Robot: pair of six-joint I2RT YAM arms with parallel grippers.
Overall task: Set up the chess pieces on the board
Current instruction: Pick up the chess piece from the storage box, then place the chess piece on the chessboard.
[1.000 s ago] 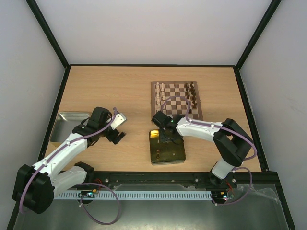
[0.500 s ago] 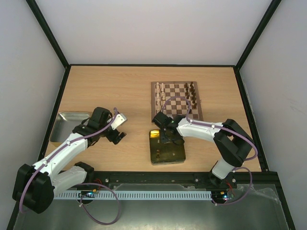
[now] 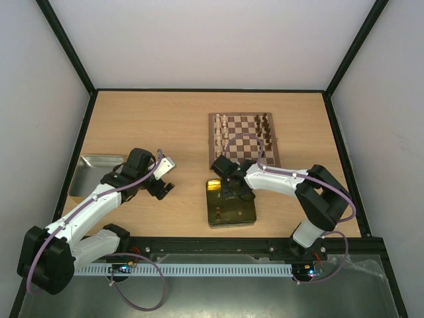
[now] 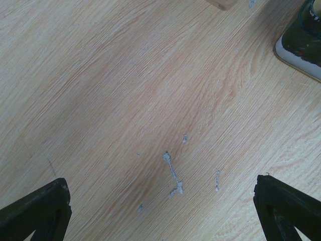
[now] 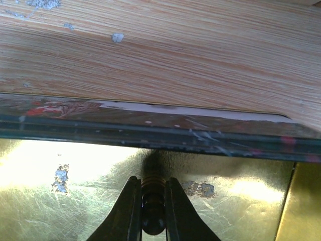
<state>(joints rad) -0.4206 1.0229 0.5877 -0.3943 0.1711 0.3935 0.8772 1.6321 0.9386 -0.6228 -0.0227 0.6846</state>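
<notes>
Grey tray [image 3: 83, 173] at far left of worktop [image 4: 150, 100]. Left tool [image 4: 160, 183] near tray's right side – spread wide, holding nothing, over bare wood. Right tool [image 5: 152, 182] down inside gold tin [image 5: 75, 170] – clamped on dark piece [image 5: 152, 211], possibly pawn, view blurred. Board [image 3: 244, 142] beyond tin, apart from tool; pale pieces [image 3: 220, 126] along left edge, dark pieces [image 3: 266, 129] along right.

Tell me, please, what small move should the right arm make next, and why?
Probably a short lift straight up. The right pincer is shut on a dark piece low inside the gold tin. The tin's wall stands between the piece and the board, so the piece should clear that wall before it travels to the board.
</notes>
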